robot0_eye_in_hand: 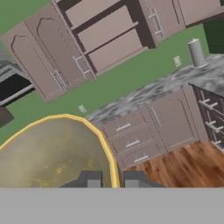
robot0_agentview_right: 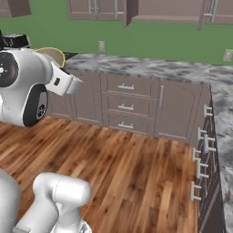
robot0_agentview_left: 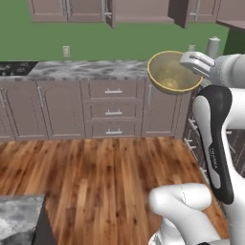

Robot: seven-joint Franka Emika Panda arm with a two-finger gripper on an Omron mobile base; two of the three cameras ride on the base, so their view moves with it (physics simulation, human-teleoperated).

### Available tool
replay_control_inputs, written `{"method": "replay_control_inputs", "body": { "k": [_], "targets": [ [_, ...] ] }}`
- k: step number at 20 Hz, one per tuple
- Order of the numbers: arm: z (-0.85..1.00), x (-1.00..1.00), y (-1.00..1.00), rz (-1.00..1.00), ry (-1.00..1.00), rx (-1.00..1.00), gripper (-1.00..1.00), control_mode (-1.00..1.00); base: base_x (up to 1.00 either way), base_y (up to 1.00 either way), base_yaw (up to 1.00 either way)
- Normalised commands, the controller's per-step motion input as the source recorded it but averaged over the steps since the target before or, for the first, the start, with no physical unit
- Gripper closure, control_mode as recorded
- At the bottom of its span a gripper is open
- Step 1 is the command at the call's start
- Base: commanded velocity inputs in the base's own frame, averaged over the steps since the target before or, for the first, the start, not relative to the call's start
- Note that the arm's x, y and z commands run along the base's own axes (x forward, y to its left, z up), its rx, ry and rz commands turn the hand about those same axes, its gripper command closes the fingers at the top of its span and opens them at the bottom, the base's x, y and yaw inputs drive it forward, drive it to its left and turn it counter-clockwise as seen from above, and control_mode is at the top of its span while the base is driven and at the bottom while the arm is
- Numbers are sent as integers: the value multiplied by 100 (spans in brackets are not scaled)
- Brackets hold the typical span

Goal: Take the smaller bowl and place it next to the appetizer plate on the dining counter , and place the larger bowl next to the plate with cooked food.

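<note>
My gripper (robot0_agentview_left: 187,61) is shut on the rim of the smaller bowl (robot0_agentview_left: 168,72), a plain olive-tan bowl with a yellowish inside. It holds the bowl in the air, tilted, in front of the wall counter. In the hand view the bowl (robot0_eye_in_hand: 52,153) sits at the lower left, and its yellow rim passes between the two fingertips of the gripper (robot0_eye_in_hand: 113,180). From the right base view a slice of the bowl (robot0_agentview_right: 53,54) peeks out behind the white hand. A marbled corner at the lower left looks like the dining counter (robot0_agentview_left: 19,215). The larger bowl and both plates are out of view.
The wall counter (robot0_agentview_left: 86,69) with a marbled top and a drawer stack (robot0_agentview_left: 113,110) runs across the back. A steel canister (robot0_agentview_left: 213,47) stands at its right end. Cabinets with handles (robot0_agentview_right: 205,145) line the right side. Bare wooden floor (robot0_agentview_left: 95,177) lies between.
</note>
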Motion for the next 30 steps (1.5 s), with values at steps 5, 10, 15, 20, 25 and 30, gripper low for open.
{"method": "replay_control_inputs", "body": {
  "k": [5,10,15,20,25,30],
  "targets": [
    [0,0,0,0,0,0,100,100,-100,53,0],
    [0,0,0,0,0,0,100,100,-100,62,0],
    [0,0,0,0,0,0,100,100,-100,58,0],
    [0,0,0,0,0,0,100,100,-100,52,0],
    [0,0,0,0,0,0,100,100,-100,45,0],
    [0,0,0,0,0,0,100,100,-100,34,0]
  ]
}}
